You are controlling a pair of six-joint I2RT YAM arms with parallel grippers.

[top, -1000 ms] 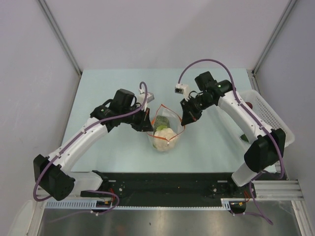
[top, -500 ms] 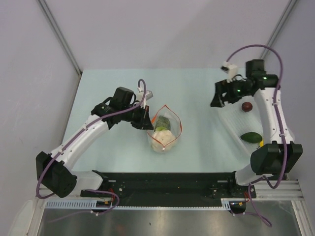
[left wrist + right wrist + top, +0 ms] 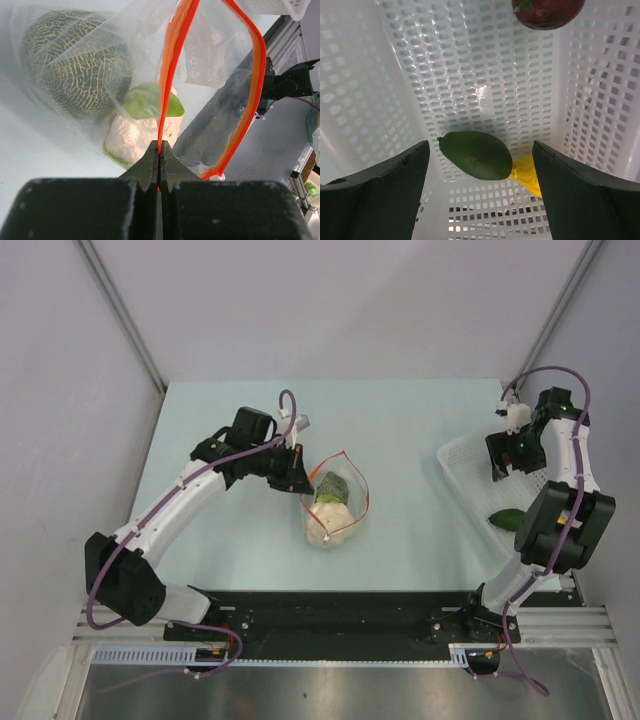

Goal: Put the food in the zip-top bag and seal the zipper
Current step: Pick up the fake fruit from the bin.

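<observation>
The zip-top bag lies mid-table with its mouth gaping. Inside it sit a dark green netted melon, a pale cream piece and a lime green leaf. My left gripper is shut on the orange-red zipper at the left lip and holds it up. My right gripper hangs open inside the basket, its fingers still above a dark green food piece without touching it. A yellow piece lies beside that one, and a dark red piece lies farther in.
The white perforated basket stands at the table's right edge; its walls close in around my right gripper. A black rail runs along the near edge between the arm bases.
My right arm has swung from the bag's mouth over to the basket at the right, and its gripper has opened. My left gripper has kept its hold on the zipper.
</observation>
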